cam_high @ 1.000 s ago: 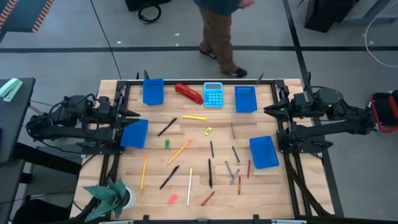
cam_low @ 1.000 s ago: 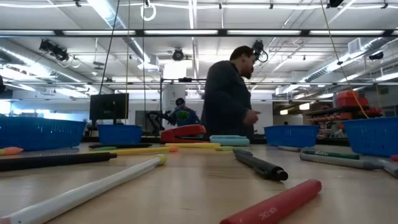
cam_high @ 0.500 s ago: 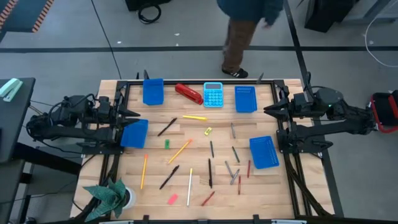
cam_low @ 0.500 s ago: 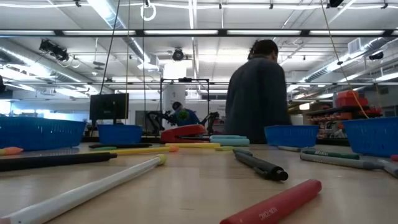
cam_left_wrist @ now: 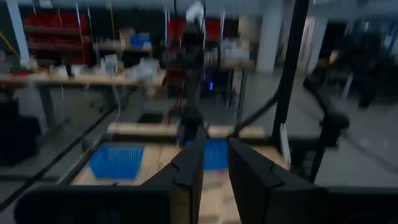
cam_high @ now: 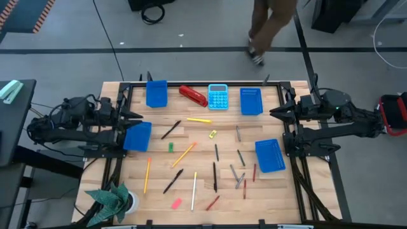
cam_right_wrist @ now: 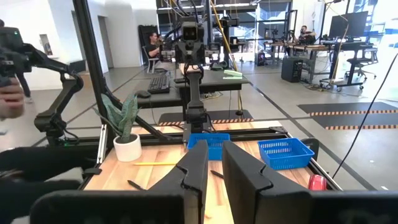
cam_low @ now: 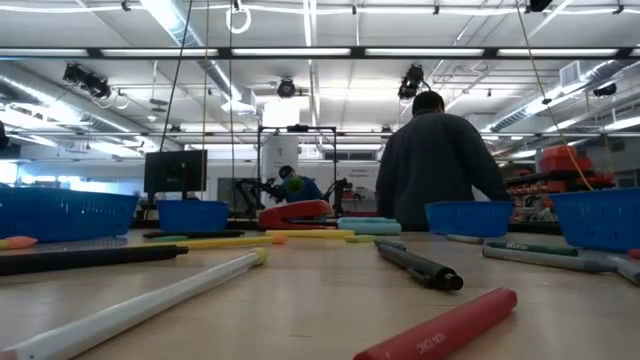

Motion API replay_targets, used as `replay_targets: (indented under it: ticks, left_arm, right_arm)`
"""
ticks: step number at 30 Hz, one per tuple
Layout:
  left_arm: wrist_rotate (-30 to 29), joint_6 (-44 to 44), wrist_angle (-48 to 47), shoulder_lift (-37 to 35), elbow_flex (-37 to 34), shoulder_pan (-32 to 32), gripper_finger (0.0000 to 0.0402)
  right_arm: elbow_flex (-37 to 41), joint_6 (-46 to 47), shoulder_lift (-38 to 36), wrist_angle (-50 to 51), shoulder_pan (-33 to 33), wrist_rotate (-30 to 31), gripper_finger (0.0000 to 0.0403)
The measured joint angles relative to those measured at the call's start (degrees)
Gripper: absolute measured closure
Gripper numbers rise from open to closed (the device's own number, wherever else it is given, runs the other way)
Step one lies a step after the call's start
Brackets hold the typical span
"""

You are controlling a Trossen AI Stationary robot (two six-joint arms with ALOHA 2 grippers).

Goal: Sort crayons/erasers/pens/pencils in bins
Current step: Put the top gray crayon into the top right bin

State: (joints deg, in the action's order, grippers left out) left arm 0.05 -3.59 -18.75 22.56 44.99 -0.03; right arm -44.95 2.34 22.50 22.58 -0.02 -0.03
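We see both arms parked at the table's side edges. The left gripper (cam_high: 137, 117) sits just beside the left bin (cam_high: 137, 136), the right gripper (cam_high: 275, 112) at the opposite edge near the right bin (cam_high: 269, 156). In the wrist views each pair of fingers (cam_left_wrist: 188, 169) (cam_right_wrist: 194, 163) stands a narrow gap apart with nothing between them. Two more bins (cam_high: 156, 93) (cam_high: 251, 101) stand along the far edge, with a stapler (cam_high: 193, 95) and calculator (cam_high: 218, 97) between them. Pencils (cam_high: 184, 154), pens (cam_high: 173, 180), crayons (cam_high: 236, 173) and erasers (cam_high: 177, 203) lie scattered on the bare table (cam_high: 159, 162), none in a bin. A person (cam_low: 437, 165) stands beyond the far edge.
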Motion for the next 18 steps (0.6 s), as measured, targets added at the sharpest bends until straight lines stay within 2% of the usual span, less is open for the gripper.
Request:
replay_targets:
  ticks: [7, 10, 15, 18]
  left_arm:
    - [0.09, -12.47, 16.32, 0.64, 0.11, 0.02, 0.0316]
    - [0.02, -14.42, 17.66, 0.87, 0.07, 0.01, 0.0320]
    - [1.29, -10.59, 14.78, 4.15, -0.41, -0.20, 0.0326]
    - [1.36, -11.70, 15.47, 6.83, -1.47, -0.20, 0.0324]
  right_arm:
    - [0.00, 0.00, 0.00, -0.01, -0.01, -0.02, 0.0347]
    - [0.00, 0.01, 0.00, 0.01, -0.01, -0.02, 0.0347]
    - [-0.01, 0.01, 0.00, -0.01, -0.01, -0.02, 0.0347]
    - [0.00, 0.01, 0.00, 0.01, -0.01, -0.02, 0.0347]
